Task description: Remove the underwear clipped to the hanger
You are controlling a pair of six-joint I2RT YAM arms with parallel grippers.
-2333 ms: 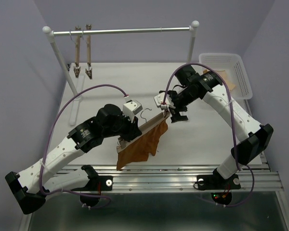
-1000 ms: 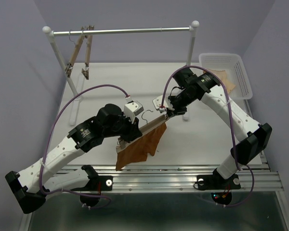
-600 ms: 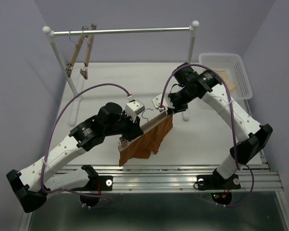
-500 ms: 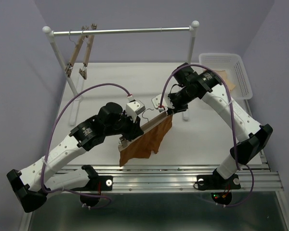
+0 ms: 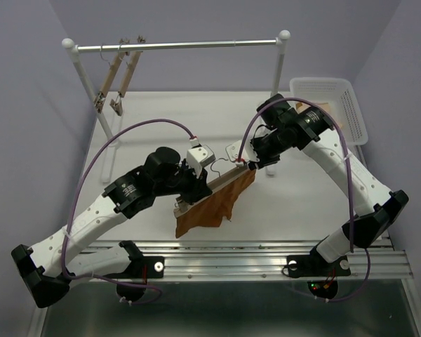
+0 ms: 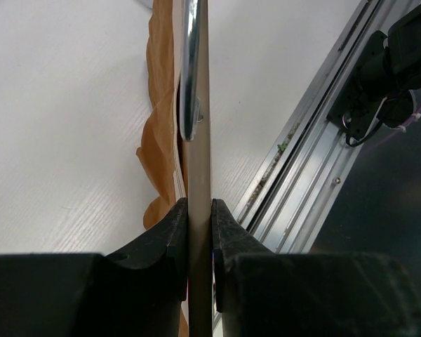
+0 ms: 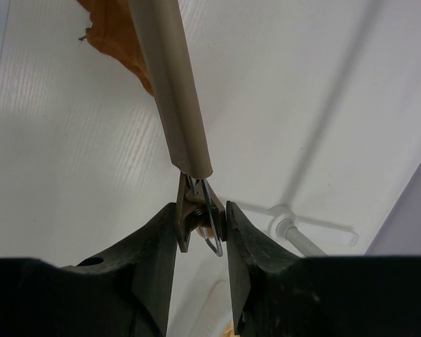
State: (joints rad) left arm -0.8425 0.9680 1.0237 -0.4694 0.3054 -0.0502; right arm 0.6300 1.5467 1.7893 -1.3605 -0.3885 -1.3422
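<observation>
The hanger, a light-wood bar with a wire hook, is held slanted above the table between both arms. My left gripper is shut on the bar near its lower left end; the left wrist view shows the jaws tight on the wood. My right gripper is shut on the metal clip at the bar's upper right end. The rust-orange underwear hangs limp below the bar, with its lower edge near the table. From the right wrist, the cloth shows only farther up the bar, away from the squeezed clip.
A clothes rail at the back carries two bare wooden hangers at its left end. A white basket holding pale cloth stands at the back right. The rail's right post rises just behind my right gripper. A metal frame runs along the near edge.
Both grippers and the hanger have shifted a little to the right. The right corner of the underwear now sits higher. The bare hangers on the rail are swinging.
</observation>
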